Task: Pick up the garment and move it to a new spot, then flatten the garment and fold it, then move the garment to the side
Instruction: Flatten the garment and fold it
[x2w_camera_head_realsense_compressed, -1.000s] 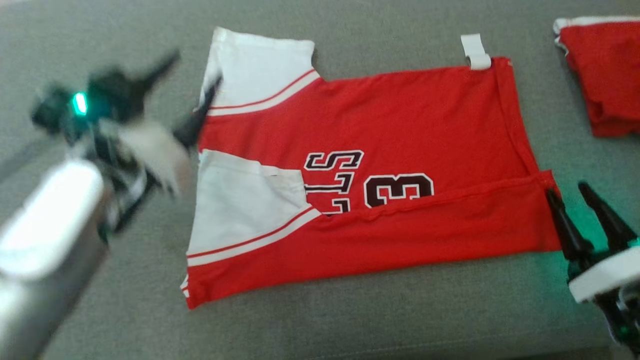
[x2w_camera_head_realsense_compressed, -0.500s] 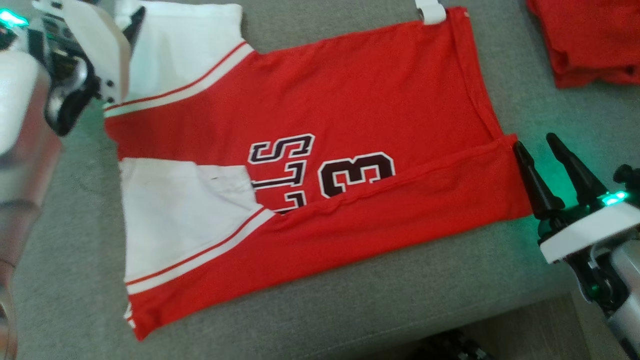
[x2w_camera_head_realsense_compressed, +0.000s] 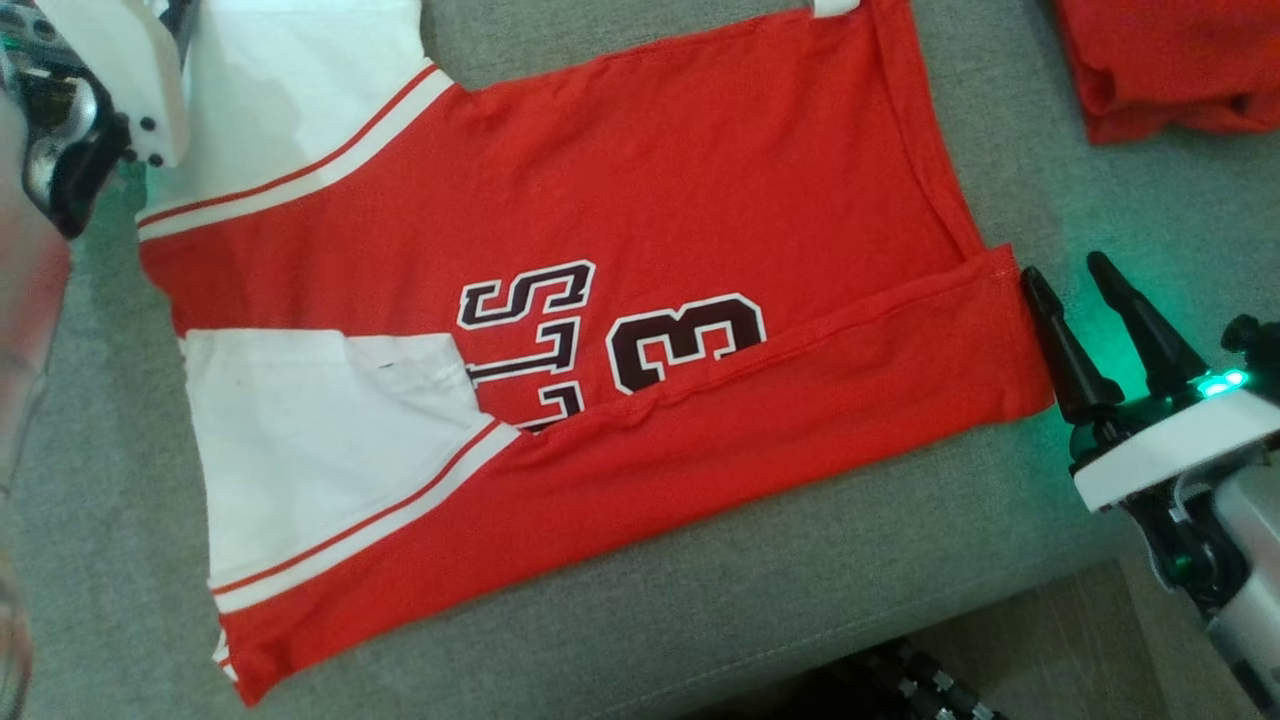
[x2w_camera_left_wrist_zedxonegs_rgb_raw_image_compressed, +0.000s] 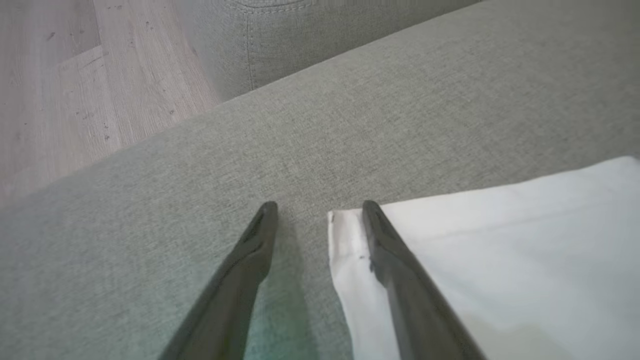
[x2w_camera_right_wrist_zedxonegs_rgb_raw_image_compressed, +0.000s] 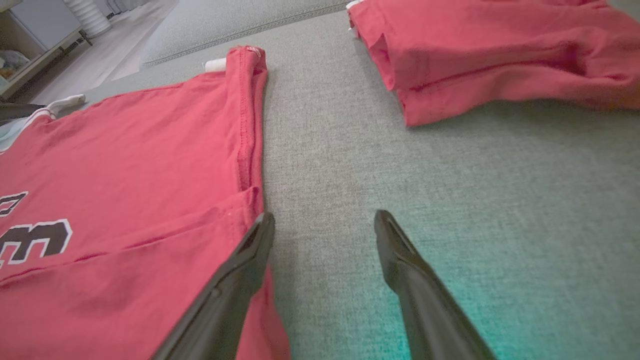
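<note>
Recorded garment (x2w_camera_head_realsense_compressed: 700, 180) flat on sofa (x2w_camera_head_realsense_compressed: 1000, 540), left gripper (x2w_camera_left_wrist_zedxonegs_rgb_raw_image_compressed: 320, 210) at its 10 o'clock corner, right gripper (x2w_camera_head_realsense_compressed: 1064, 266) at its 3 o'clock edge, both jaws released.

From my station the garment (x2w_camera_head_realsense_compressed: 700, 200) reads as soft, matt red cloth with a stitched hem. Its white sleeve (x2w_camera_left_wrist_zedxonegs_rgb_raw_image_compressed: 500, 240) looks finer and smoother, and the dark numeral (x2w_camera_head_realsense_compressed: 685, 345) lies flat on the weave. Under it I see the grey cushion (x2w_camera_head_realsense_compressed: 900, 560), a coarse woven upholstery, quite matt. The red bundle (x2w_camera_right_wrist_zedxonegs_rgb_raw_image_compressed: 500, 50) is a similar dull cloth. The fingers (x2w_camera_right_wrist_zedxonegs_rgb_raw_image_compressed: 430, 300) of my right gripper (x2w_camera_head_realsense_compressed: 1062, 265) look like dark matt plastic, and its shell (x2w_camera_head_realsense_compressed: 1170, 450) like smooth white plastic. The floor (x2w_camera_left_wrist_zedxonegs_rgb_raw_image_compressed: 75, 75) shows pale wood grain with little gloss.
</note>
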